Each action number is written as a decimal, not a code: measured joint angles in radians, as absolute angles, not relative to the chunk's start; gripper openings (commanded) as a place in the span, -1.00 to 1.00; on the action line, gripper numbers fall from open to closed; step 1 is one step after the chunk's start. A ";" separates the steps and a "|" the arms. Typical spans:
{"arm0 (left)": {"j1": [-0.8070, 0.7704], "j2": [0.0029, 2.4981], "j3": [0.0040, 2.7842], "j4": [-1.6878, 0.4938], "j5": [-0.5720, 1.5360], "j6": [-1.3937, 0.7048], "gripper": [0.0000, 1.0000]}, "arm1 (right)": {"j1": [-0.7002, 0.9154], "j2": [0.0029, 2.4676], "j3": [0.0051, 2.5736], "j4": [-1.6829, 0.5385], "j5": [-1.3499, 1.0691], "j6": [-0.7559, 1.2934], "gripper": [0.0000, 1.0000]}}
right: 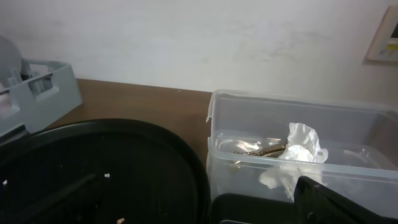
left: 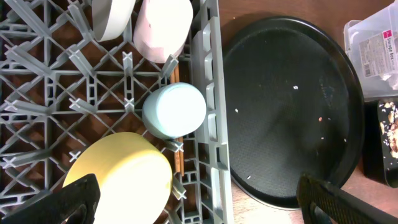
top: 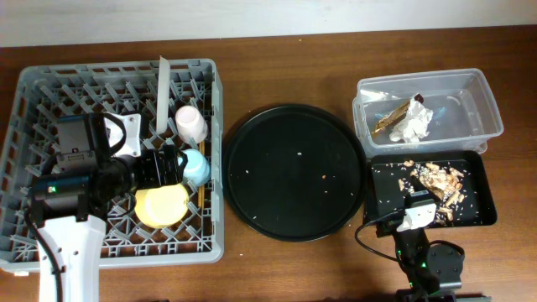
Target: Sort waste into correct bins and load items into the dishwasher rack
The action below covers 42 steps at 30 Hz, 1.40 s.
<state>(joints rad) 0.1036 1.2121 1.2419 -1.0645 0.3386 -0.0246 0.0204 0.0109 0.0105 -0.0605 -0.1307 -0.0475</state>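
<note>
The grey dishwasher rack [top: 33,92] holds the upright grey-green plate [top: 162,84], the pink cup [top: 191,122], the blue cup [top: 197,168], the yellow bowl [top: 161,206] and the chopsticks [top: 208,191]. My left gripper [top: 178,165] hangs over the rack by the blue cup [left: 175,111] and yellow bowl [left: 121,177], jaws wide open and empty [left: 199,208]. The clear tub [top: 488,109] holds the napkin [top: 412,126] and wrapper [top: 392,117]. The black tray [top: 478,172] holds food scraps [top: 438,178]. My right gripper [top: 417,215] is raised above the tray's near edge, open and empty.
The big round black tray [top: 294,172] lies between the rack and the bins, with a few crumbs on it. In the right wrist view the tub [right: 249,124] and napkin [right: 301,146] are just ahead, and one finger [right: 339,202] shows at bottom right.
</note>
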 measured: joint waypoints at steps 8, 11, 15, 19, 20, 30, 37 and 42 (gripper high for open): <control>0.104 1.154 1.240 -1.069 0.334 -0.025 0.99 | 0.020 0.011 0.010 -0.060 -0.131 -0.048 0.97; 0.104 0.847 1.225 -1.137 0.271 -0.024 0.99 | 0.020 0.010 0.010 -0.060 -0.129 -0.047 0.97; 0.097 0.422 0.945 -1.111 0.249 -0.024 0.99 | 0.020 0.009 0.010 -0.061 -0.127 -0.047 0.97; 0.053 0.142 0.513 -0.580 0.277 -0.029 0.99 | 0.020 0.009 0.010 -0.062 -0.127 -0.045 0.97; 0.037 0.073 0.411 -0.377 0.292 -0.030 0.99 | 0.020 0.010 0.010 -0.062 -0.127 -0.044 0.97; -0.088 0.013 0.028 0.034 0.063 -0.032 0.99 | 0.020 0.009 0.011 -0.062 -0.127 -0.044 0.97; -0.089 0.011 0.014 -0.075 -0.080 -0.023 0.99 | 0.020 0.009 0.011 -0.062 -0.127 -0.044 0.97; -0.089 0.011 0.014 -0.075 -0.080 -0.023 0.99 | 0.020 0.009 0.011 -0.062 -0.127 -0.044 0.97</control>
<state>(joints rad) -0.0887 0.0109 0.0135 -0.0753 -0.0799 -0.0235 0.0204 0.0093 0.0109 -0.0620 -0.1272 -0.0441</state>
